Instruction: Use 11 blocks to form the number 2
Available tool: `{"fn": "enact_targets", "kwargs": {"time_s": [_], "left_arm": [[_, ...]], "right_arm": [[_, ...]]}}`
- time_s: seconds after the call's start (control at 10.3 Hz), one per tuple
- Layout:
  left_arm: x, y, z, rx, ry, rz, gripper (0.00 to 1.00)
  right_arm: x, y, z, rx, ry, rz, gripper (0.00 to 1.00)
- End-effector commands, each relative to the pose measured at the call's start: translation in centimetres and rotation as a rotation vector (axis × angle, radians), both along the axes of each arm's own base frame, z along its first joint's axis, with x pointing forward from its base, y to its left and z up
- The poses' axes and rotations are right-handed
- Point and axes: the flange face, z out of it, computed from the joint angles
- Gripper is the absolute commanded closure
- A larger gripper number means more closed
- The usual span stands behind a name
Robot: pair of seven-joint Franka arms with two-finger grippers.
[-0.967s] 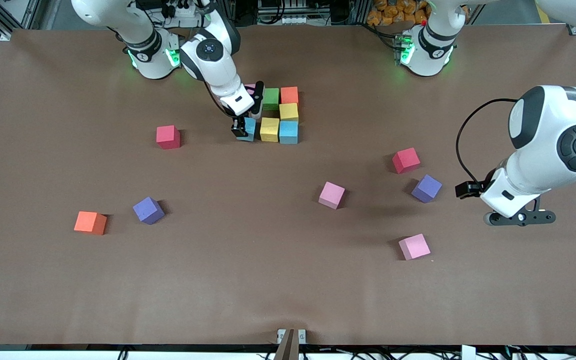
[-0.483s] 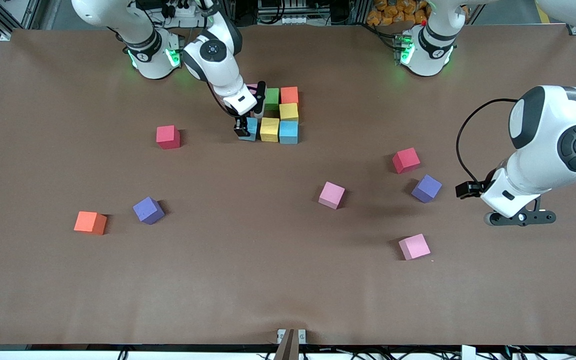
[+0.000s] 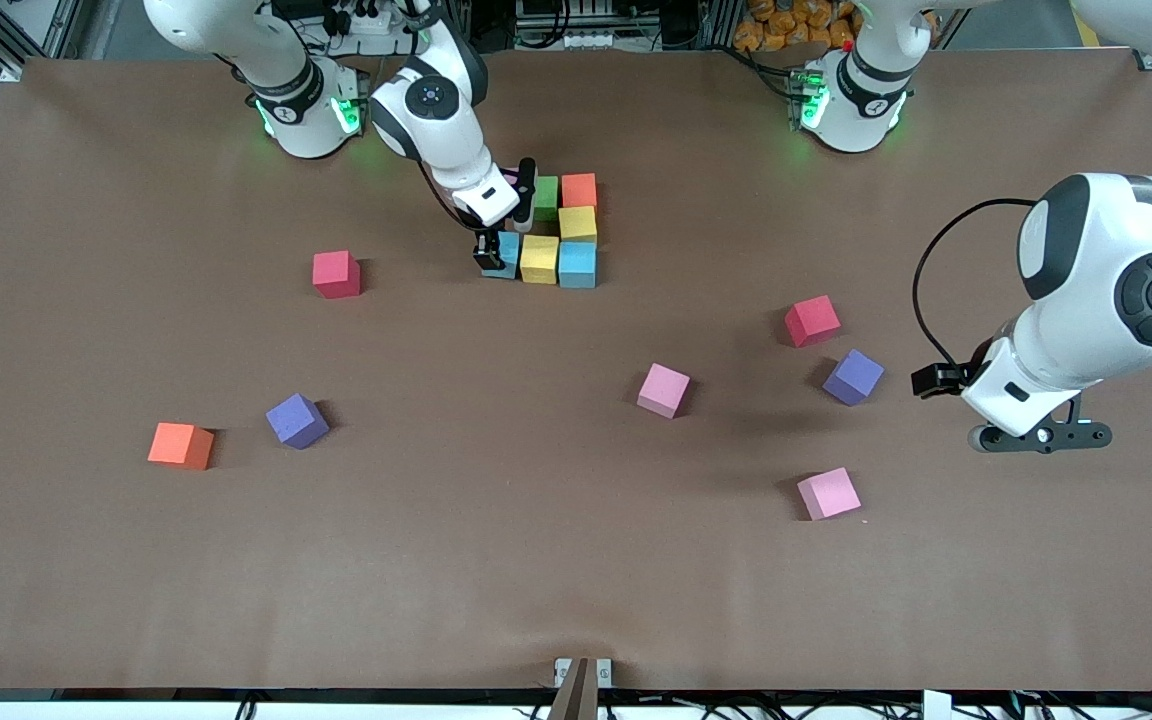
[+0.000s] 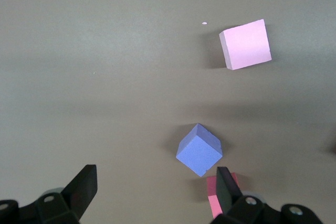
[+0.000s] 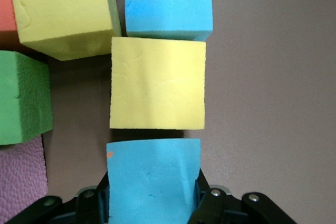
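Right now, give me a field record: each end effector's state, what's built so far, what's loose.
right end effector: shut on light blue block, at the row nearest the front camera, beside a yellow block
left end effector: open, waiting over bare table near a purple block
number 2: partial; pink, green, orange row, one yellow under orange, then blue-yellow-blue row
loose blocks: two pink, two purple, one orange, two red, scattered nearer the front camera
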Motion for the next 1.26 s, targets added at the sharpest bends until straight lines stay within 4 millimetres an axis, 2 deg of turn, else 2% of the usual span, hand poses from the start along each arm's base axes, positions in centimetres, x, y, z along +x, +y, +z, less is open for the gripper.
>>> {"fn": "enact_targets", "kwargs": {"time_s": [0.0,1.16], "left_arm": [[0.08,0.21,-0.07,-0.005,-0.001,-0.018,0.0],[0.29,0.48,-0.12,-0.004,-0.006,-0.015,0.0]], "right_arm": [[0.02,0.48,0.04,0.009,-0.009,0.005,0.68],[0.15,0.45,-0.07,0.019,-0.019,-0.003,0.67]]}}
